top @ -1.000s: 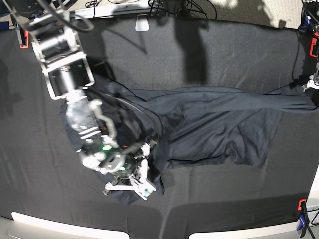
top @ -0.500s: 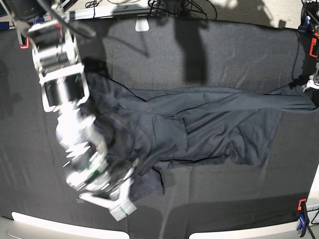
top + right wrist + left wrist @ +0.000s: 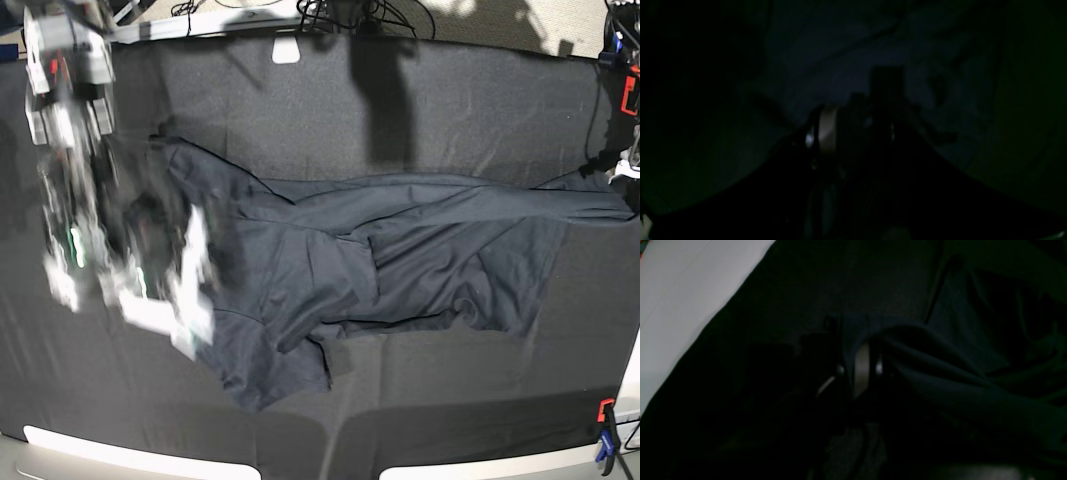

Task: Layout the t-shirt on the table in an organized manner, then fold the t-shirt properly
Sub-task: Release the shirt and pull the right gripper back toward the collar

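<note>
Shirt (image 3: 400, 245) lay spread but rumpled across table (image 3: 450, 100), one end pinched in L gripper (image 3: 858, 368) at the edge. R gripper (image 3: 165, 290) blurred over other end; jaws were part open. Layout unfinished, no fold made.

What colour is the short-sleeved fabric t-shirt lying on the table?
Dark charcoal-grey t-shirt, slightly bluer than the black-clothed table; clearest in the base view.

Pale floor (image 3: 520, 20) beyond my reach, sunlit patches. Tangled black cables (image 3: 350, 12) lie there. Red clamps (image 3: 629, 95) at the table's side edges.
</note>
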Tool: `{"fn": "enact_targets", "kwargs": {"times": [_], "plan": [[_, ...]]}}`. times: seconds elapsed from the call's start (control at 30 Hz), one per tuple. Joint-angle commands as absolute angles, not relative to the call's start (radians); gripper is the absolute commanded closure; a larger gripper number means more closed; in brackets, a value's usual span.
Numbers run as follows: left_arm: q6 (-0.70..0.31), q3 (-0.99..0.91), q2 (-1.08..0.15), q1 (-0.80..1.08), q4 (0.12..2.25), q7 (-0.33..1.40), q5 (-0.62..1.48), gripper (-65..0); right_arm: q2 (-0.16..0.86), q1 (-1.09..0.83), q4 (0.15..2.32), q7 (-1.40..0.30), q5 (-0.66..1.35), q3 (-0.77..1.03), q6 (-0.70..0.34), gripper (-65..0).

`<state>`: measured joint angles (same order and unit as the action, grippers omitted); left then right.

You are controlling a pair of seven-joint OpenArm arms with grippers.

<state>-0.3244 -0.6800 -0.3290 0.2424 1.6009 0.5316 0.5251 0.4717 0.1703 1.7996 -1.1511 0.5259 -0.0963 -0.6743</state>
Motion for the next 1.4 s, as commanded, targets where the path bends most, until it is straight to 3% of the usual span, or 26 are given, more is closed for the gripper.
{"fn": "enact_targets", "kwargs": {"times": [0.0,0.23,0.93,1.13,1.37], "plan": [[-0.328,-0.685,-0.349,0.235,1.616,0.508,0.539,0.0,0.497,0.149,1.858,-1.13,0.54,-0.073,-0.678,-16.9],[-0.328,-0.685,-0.349,0.236,1.617,0.508,0.539,0.0,0.517,-0.079,1.98,-1.126,0.532,0.001,-0.682,-17.2],[-0.328,-0.685,-0.349,0.236,1.617,0.508,0.538,0.0,0.513,-0.122,1.892,-1.127,0.456,0.017,-0.68,-19.1],[-0.328,-0.685,-0.349,0.235,1.617,0.508,0.539,0.0,0.512,-0.146,1.897,-1.127,0.455,0.169,-0.594,-19.1],[-0.328,-0.685,-0.349,0.235,1.616,0.508,0.539,0.0,0.49,-0.171,1.788,-1.126,0.638,0.357,-0.591,-19.2]]}}
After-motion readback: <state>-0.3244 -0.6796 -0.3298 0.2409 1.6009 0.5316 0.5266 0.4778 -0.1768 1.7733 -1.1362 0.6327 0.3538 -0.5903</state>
